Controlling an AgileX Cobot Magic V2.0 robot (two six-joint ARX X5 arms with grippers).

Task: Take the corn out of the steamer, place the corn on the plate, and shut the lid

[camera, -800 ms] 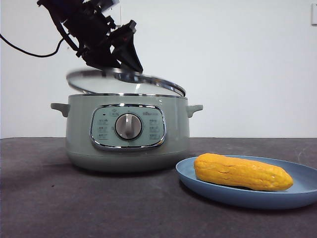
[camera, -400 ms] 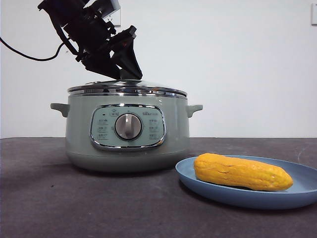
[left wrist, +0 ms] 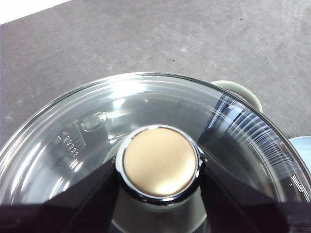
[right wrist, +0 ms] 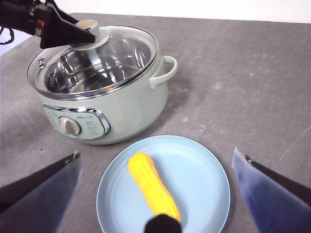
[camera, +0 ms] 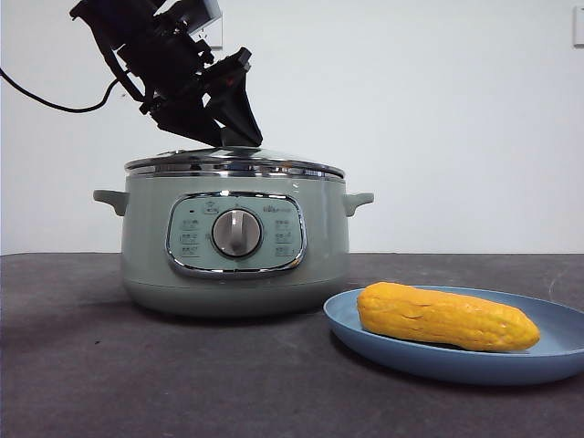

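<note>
The left gripper [left wrist: 158, 182] reaches down at a slant onto the steamer [camera: 235, 239], its two black jaws closed on either side of the round knob [left wrist: 159, 163] of the glass lid [left wrist: 146, 145] — a grip at the centre, which would keep the lid level as it is lowered. The lid sits directly beneath the claw, its chrome rim lying flat and even on the pot's top edge, so it looks fully seated; the judgement is that only letting go and lifting away is left. Through the glass the pot's metal inside appears empty. The corn [right wrist: 153, 190] lies on its side on the blue plate [right wrist: 204, 170], well away from the left claw and just under the right gripper [right wrist: 158, 194], which hangs above the plate with its jaws spread wide and nothing held — placed, it seems, where it let the cob go. The plate rests on the dark table [camera: 91, 365] just beside the steamer, on its control-panel side.
</note>
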